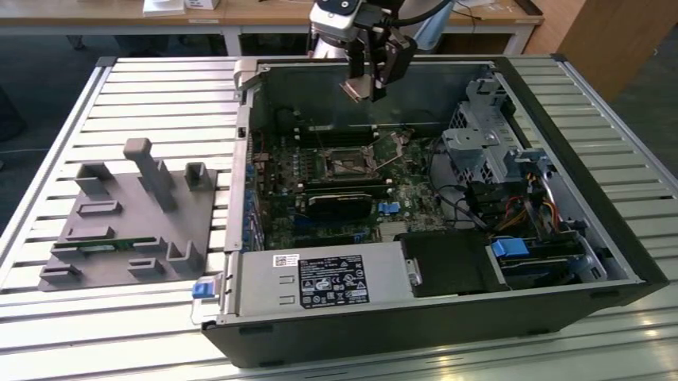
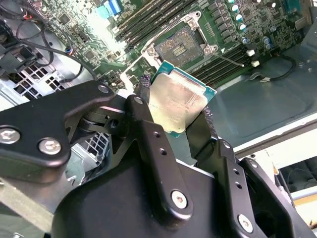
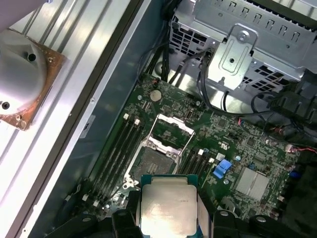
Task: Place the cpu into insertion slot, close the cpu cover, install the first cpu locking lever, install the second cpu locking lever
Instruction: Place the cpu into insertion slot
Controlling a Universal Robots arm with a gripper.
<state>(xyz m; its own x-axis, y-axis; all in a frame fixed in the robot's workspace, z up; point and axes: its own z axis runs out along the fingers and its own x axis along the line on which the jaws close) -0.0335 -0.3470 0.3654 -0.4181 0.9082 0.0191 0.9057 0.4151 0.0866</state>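
Holding: the gripper (image 1: 369, 84) is clamped on the cpu (image 2: 178, 101) by two opposite edges, up in the air over the open case (image 1: 244, 143) (metal top facing the wrist cameras).
Slot: the insertion slot (image 3: 151, 161) is bare, nothing seated yet.
Cover: the cpu cover (image 3: 171, 130) is swung up on its hinge, open.
Progress: first step under way, by my read; seating, cover and both levers all left.
Room, exterior view's left: grey fixture tray (image 1: 127, 214), well apart, outside the case.
Room, middle: memory slots (image 3: 116, 148) flank the socket closely; open air above it.
Room, exterior view's right: drive cage (image 1: 482, 143) stands tall near the board, the edge to mind.
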